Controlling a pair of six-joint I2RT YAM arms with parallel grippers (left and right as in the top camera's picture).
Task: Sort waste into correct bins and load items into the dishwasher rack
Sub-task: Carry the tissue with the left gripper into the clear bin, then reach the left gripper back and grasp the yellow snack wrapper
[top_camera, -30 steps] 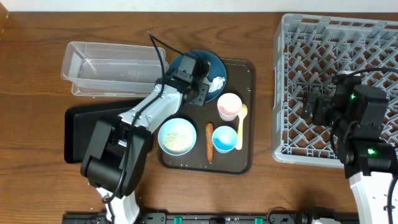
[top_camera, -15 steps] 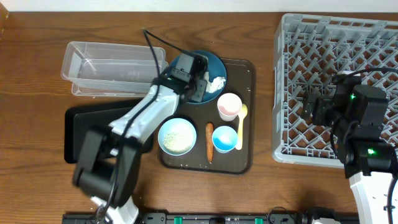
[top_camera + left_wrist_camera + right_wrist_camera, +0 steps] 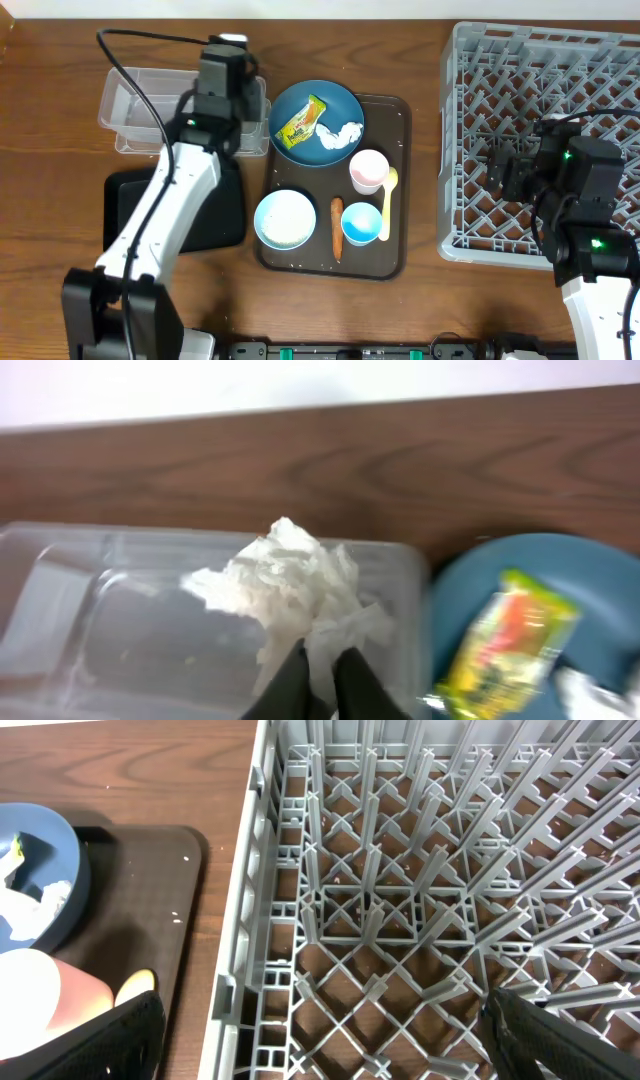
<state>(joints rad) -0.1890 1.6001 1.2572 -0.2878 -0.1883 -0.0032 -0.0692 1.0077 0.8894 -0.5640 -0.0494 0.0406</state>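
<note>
Tissue (image 3: 290, 585), crumpled and white, pinched at its lower edge by left gripper (image 3: 320, 665), fingers nearly closed on it, hanging over clear tub (image 3: 120, 620) near its right-hand end. Probably feather-light, soft and easily squashed. No danger of breakage, but some chance of clinging to the pads on release or drifting outside the tub wall. Best let go low, well inside the rim.

Second wad of tissue (image 3: 341, 137) lying on blue plate (image 3: 340, 100), just beside yellow wrapper (image 3: 303, 122). Likely thin, slick and crinkly, that wrapper, so better pinched across a raised edge than pressed flat against the smooth plate.

Right gripper (image 3: 325, 1030) spread wide above grey rack (image 3: 400, 920), holding nothing.
</note>
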